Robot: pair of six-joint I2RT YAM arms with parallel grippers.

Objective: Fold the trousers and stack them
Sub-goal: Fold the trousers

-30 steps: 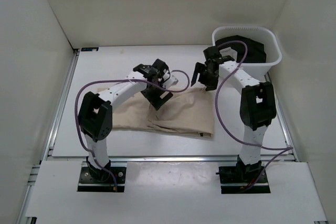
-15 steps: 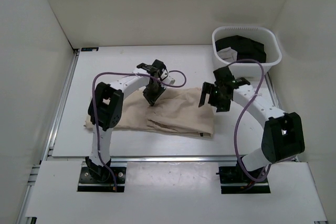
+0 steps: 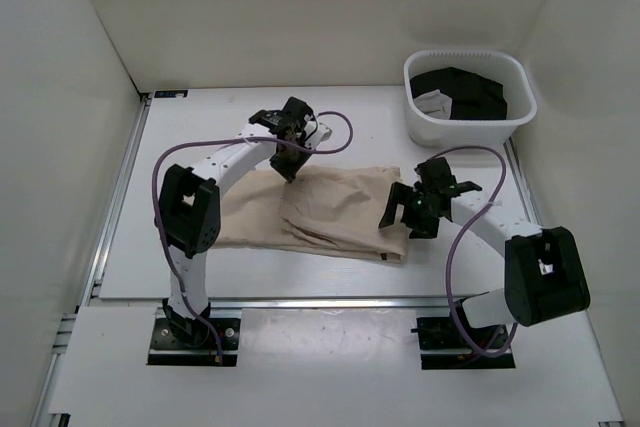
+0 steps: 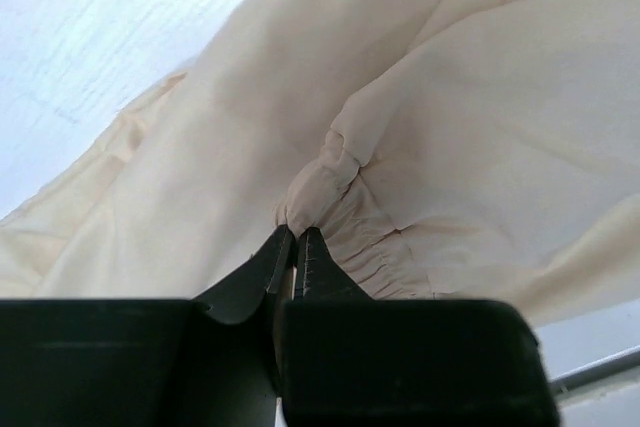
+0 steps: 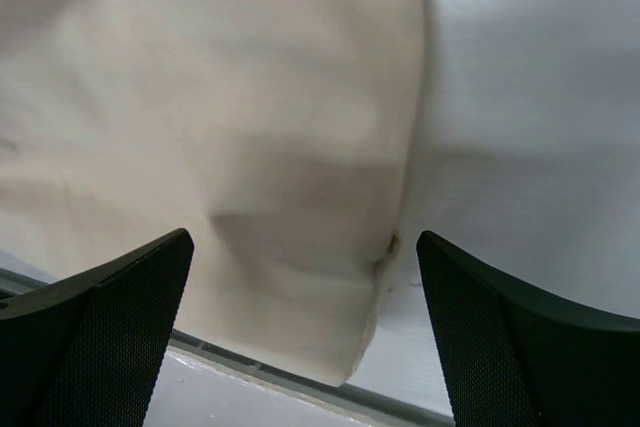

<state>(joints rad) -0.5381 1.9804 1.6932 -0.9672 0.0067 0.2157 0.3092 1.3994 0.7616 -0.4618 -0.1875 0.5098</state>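
Observation:
Beige trousers [image 3: 330, 209] lie spread across the middle of the white table [image 3: 200, 127]. My left gripper [image 3: 289, 160] is over their middle, shut on a pinch of gathered cloth [image 4: 330, 172] near the elastic waistband. My right gripper [image 3: 402, 215] hovers open over the trousers' near right corner [image 5: 375, 347], one finger [image 5: 110, 317] above the cloth and the other [image 5: 530, 337] above bare table. Nothing is between its fingers.
A white basket [image 3: 413, 125] stands at the back right with dark folded garments [image 3: 465, 92] inside. White walls close in the table on three sides. A metal rail [image 3: 300, 299] runs along the table's near edge.
My left gripper has shut on gathered cloth in the middle of the trousers and lifted it slightly toward the back. My right arm swung from near the basket down to the trousers' near right corner.

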